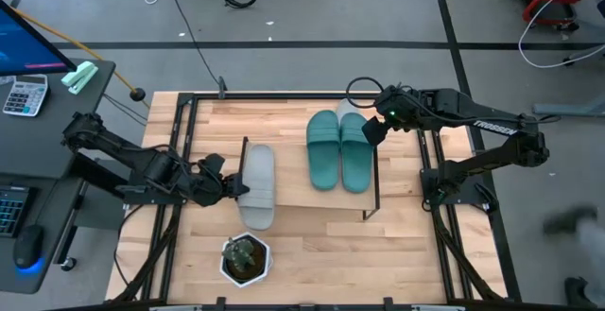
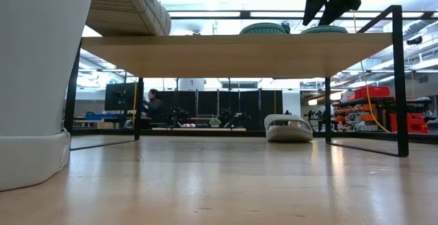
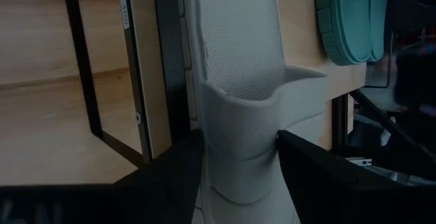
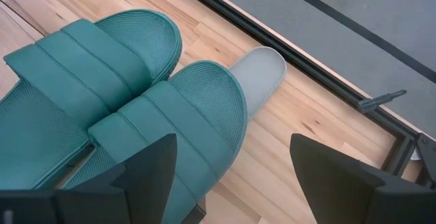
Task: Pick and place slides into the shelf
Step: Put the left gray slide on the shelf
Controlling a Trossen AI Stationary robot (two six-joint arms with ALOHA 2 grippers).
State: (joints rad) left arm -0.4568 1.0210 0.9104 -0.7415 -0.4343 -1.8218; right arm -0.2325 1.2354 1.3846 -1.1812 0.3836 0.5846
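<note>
Grey slide point(image 1: 258, 186) sits gripped in the left hand point(image 1: 230, 187) on the shelf point(image 1: 293, 193); right hand point(image 1: 372, 129) hovers wide over teal slides point(image 1: 338, 149).

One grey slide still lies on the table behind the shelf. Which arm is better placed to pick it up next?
Probably the right. The right gripper hangs open beside the teal pair, close to that grey slide. The left gripper is shut on the other grey slide at the shelf's left end.

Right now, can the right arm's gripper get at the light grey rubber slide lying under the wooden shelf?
Probably not easily. The right gripper hovers open above the teal slides, while that grey slide lies beneath the shelf board, only its tip showing.
</note>
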